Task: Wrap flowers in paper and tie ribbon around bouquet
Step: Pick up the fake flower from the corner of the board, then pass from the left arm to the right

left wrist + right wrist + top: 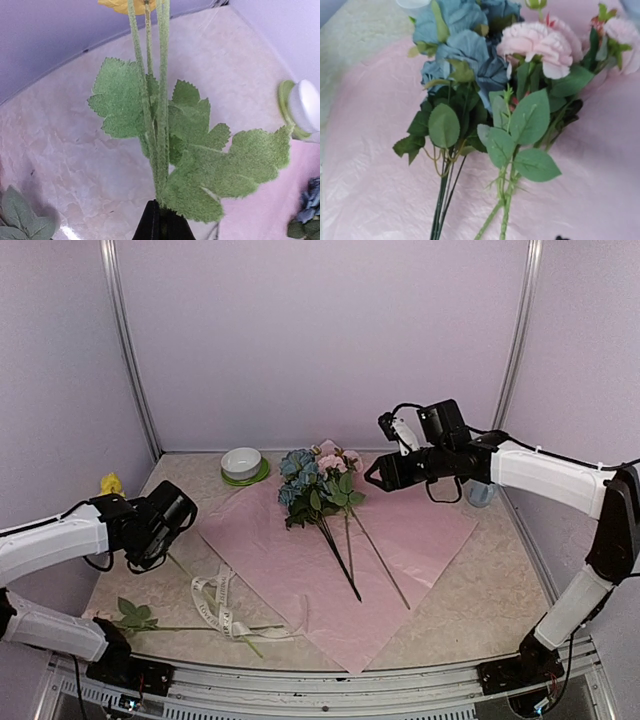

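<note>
We judge the gathering step in hand: left jaws clamp a yellow-bloomed stem (163, 100) over the left tabletop (480, 590), the right jaws are part open beside the flowers (310, 485) lying on the paper (420, 530), so next that stem needs carrying right onto the bunch.

Lt pink paper (425, 530), blue/pink flowers (312, 480)

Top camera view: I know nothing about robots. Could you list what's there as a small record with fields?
paper: lilac-pink sheet spread flat
flowers: blue and pink bunch lying on the paper
yellow flower: stem clamped in the left gripper
right gripper: beside the blooms, holding nothing
ribbon: lying loose by the paper's near-left edge
bowl: white, beyond the paper's far-left edge
</note>
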`<state>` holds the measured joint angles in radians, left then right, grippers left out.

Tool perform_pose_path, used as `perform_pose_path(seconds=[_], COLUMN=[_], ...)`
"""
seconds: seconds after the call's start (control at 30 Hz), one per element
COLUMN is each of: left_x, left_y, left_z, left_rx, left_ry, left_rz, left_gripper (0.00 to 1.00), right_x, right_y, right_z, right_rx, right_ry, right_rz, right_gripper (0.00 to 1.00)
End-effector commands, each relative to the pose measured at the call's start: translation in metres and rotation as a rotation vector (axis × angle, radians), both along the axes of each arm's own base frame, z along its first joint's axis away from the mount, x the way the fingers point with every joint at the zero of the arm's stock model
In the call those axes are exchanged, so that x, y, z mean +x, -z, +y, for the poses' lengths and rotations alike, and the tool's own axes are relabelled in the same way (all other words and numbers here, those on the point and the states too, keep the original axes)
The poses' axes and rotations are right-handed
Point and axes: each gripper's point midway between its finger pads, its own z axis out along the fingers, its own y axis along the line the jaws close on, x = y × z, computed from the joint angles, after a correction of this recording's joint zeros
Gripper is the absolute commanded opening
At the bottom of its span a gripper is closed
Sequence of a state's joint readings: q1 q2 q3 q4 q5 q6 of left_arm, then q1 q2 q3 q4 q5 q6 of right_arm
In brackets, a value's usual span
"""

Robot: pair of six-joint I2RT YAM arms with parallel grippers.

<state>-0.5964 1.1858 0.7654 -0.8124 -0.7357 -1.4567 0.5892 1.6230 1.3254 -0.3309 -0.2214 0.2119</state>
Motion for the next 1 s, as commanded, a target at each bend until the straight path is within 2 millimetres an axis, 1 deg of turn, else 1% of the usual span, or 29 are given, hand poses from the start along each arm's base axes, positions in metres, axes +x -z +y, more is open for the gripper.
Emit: perform_pose_path(seconds=[0.0, 0.03, 0.1, 0.17, 0.27, 0.33, 0.4, 0.47, 0.5, 0.53, 0.6, 0.67, 0.73, 0.77, 0.87, 0.97], left_x=[-0.002, -0.002, 0.0, 0.005, 0.007, 0.006, 0.005, -0.004, -0.01, -0.016, -0.024, -0.025, -0.023, -0.022, -0.022, -0.007], left_y=[-0.072, -0.087, -0.114, -0.14, -0.173, -0.192, -0.213, -0.235, -0.243, -0.251, -0.259, -0.256, -0.247, -0.246, -0.251, -0.259], left_z=[0.007, 0.004, -0.007, -0.026, -0.061, -0.091, -0.12, -0.143, -0.153, -0.163, -0.178, -0.194, -0.203, -0.199, -0.173, -0.166], left_rx=[0.158, 0.175, 0.209, 0.256, 0.317, 0.358, 0.365, 0.398, 0.45, 0.505, 0.616, 0.79, 0.912, 0.922, 0.874, 0.902], left_ry=[0.021, 0.031, 0.079, 0.148, 0.239, 0.318, 0.379, 0.418, 0.448, 0.48, 0.544, 0.615, 0.644, 0.633, 0.563, 0.511], left_rz=[-0.187, -0.23, -0.302, -0.363, -0.45, -0.495, -0.564, -0.63, -0.639, -0.641, -0.622, -0.543, -0.467, -0.457, -0.481, -0.446], left_gripper=[0.0, 0.0, 0.0, 0.0, 0.0, 0.0, 0.0, 0.0, 0.0, 0.0, 0.0, 0.0, 0.0, 0.0, 0.0, 0.0], right_x=[-0.01, -0.013, -0.019, -0.027, -0.045, -0.064, -0.09, -0.113, -0.124, -0.139, -0.161, -0.168, -0.17, -0.17, -0.17, -0.169], right_y=[-0.016, -0.019, -0.025, -0.034, -0.056, -0.074, -0.091, -0.102, -0.108, -0.11, -0.113, -0.111, -0.109, -0.107, -0.107, -0.106], right_z=[-0.017, -0.019, -0.019, -0.014, 0.003, 0.02, 0.043, 0.067, 0.08, 0.093, 0.113, 0.128, 0.138, 0.141, 0.143, 0.142], right_rx=[-0.002, 0.004, 0.024, 0.056, 0.149, 0.228, 0.278, 0.282, 0.28, 0.285, 0.304, 0.321, 0.319, 0.317, 0.322, 0.322], right_ry=[0.024, 0.023, 0.003, -0.055, -0.189, -0.316, -0.449, -0.55, -0.605, -0.676, -0.785, -0.826, -0.833, -0.836, -0.835, -0.822], right_rz=[-0.058, -0.062, -0.074, -0.096, -0.148, -0.184, -0.236, -0.297, -0.327, -0.341, -0.359, -0.362, -0.361, -0.357, -0.353, -0.359], right_gripper=[0.63, 0.63, 0.63, 0.63, 0.63, 0.63, 0.63, 0.64, 0.64, 0.64, 0.64, 0.64, 0.64, 0.64, 0.64, 0.64])
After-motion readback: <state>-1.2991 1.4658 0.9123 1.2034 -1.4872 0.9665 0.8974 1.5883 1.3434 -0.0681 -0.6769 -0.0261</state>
